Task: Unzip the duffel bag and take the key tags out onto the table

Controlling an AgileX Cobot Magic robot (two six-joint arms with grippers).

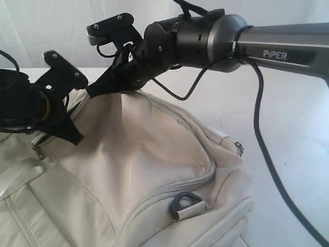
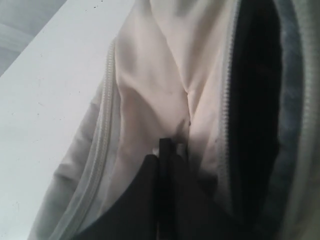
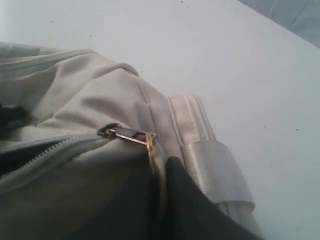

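Duffel bag (image 1: pixel 154 170) fills lower left of exterior frame, lying on the table (image 1: pixel 298 154). Left gripper (image 2: pixel 167 146): closed tight, pinching a cream fabric fold beside the dark zip opening (image 2: pixel 255 100). Right gripper (image 3: pixel 161 164), upper centre of exterior frame: closed, apparently on the ring end of the zipper pull (image 3: pixel 125 134). Zip track runs from the pull toward lower left of right wrist frame. Key tags not visible, probably inside.

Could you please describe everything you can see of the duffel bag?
The duffel bag is cream fabric with grey zippers, pale webbing and a dark D-ring, lying on the white table. Its top zipper is partly open, showing a dark inside. The left gripper pinches a fold of its fabric beside the opening; the right gripper is shut on the metal zipper pull.
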